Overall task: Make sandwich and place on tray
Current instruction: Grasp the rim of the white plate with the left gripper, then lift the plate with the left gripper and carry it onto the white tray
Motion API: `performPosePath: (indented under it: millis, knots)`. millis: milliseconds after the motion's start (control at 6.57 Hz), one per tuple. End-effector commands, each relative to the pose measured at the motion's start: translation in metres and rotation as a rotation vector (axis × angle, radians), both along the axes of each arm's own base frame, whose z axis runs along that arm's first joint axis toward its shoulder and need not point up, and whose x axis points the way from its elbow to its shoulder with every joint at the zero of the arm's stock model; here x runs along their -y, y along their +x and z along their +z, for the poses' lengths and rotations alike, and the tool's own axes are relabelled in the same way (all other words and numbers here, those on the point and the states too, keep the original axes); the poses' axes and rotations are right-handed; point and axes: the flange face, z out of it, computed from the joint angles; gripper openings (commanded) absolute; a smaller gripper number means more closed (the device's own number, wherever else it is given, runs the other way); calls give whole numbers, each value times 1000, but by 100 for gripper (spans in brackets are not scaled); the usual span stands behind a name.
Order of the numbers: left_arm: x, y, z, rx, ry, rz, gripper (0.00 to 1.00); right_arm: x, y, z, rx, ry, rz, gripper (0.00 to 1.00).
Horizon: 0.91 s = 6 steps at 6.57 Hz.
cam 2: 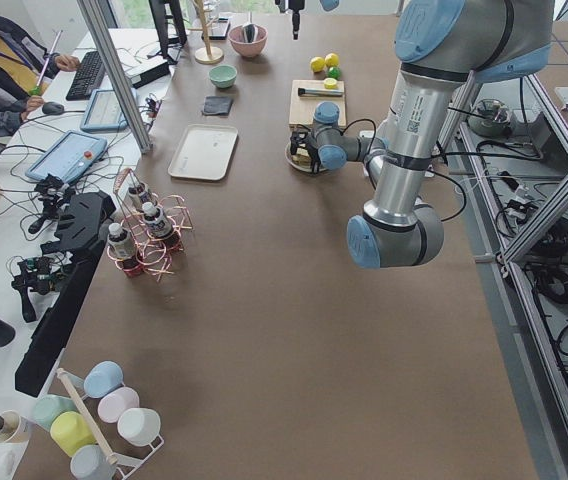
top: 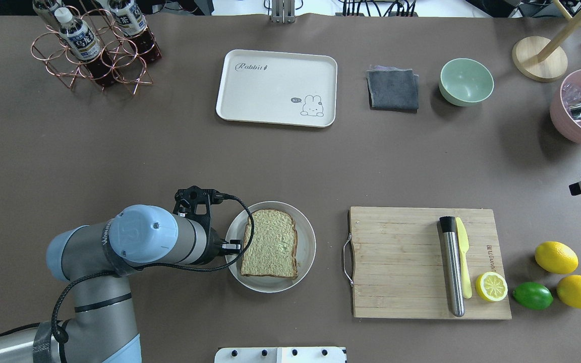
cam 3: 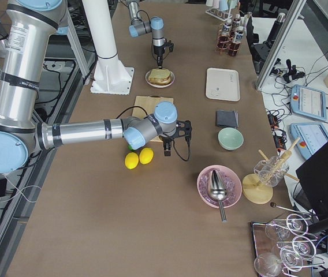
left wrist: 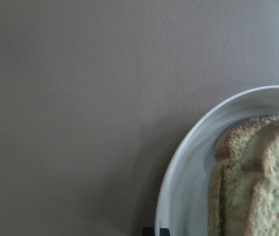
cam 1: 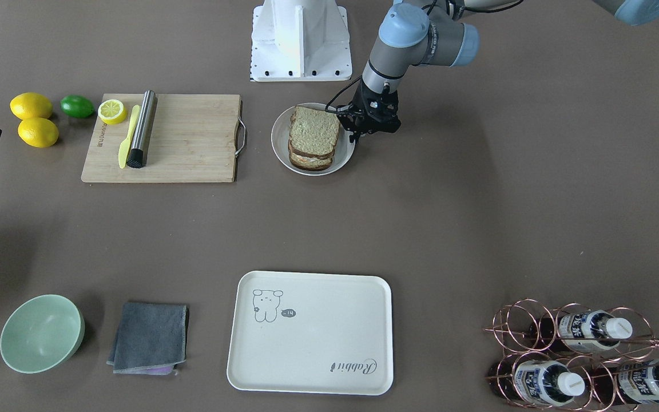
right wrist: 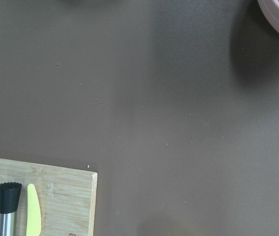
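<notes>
Overhead exterior view: sandwich [top: 269, 243] lying flat on a round white plate [top: 309, 237], on the robot's side of the brown surface [top: 169, 151]. Top slice pale and speckled, with a brown crust. In the front-facing view, stacked slices with a thin orange-tinted layer between them at the near edge.

Left end effector [cam 1: 357, 136] pointing down over the plate's rim on the robot's left, just beside the sandwich. Fingertips close together at the bottom edge of the left wrist view, closing on the plate's rim.

Tray [top: 270, 85] on the far side of the surface, well apart from plate and sandwich, with "Rabbit" lettering and a small drawing on it. Beside it in a row, a grey cloth [top: 393, 89] and a green bowl [top: 466, 81].

Wooden cutting board [top: 401, 262] on the plate's other side, carrying a steel cylinder [top: 452, 267], a yellow knife [top: 463, 262] and a lemon half [top: 491, 286].

Right end effector [cam 3: 167, 151] above the surface near the board's outer end. Wide open.
</notes>
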Motion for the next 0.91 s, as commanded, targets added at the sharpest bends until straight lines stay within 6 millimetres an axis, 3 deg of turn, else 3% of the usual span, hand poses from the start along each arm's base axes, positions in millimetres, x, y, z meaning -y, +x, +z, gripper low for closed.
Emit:
performPosePath:
  millis: [0,457,761]
  knots:
    - [0,-5,-12,-27,2,-2,0,0,3,-1,12,-4,1,100]
    - [39,-30,-27,-112,-41,-95,0,-1,2,0,11,-8,-1,100]
    - [78,-47,-33,-142,-111,-106,0,0,2,-1,10,-5,1,100]
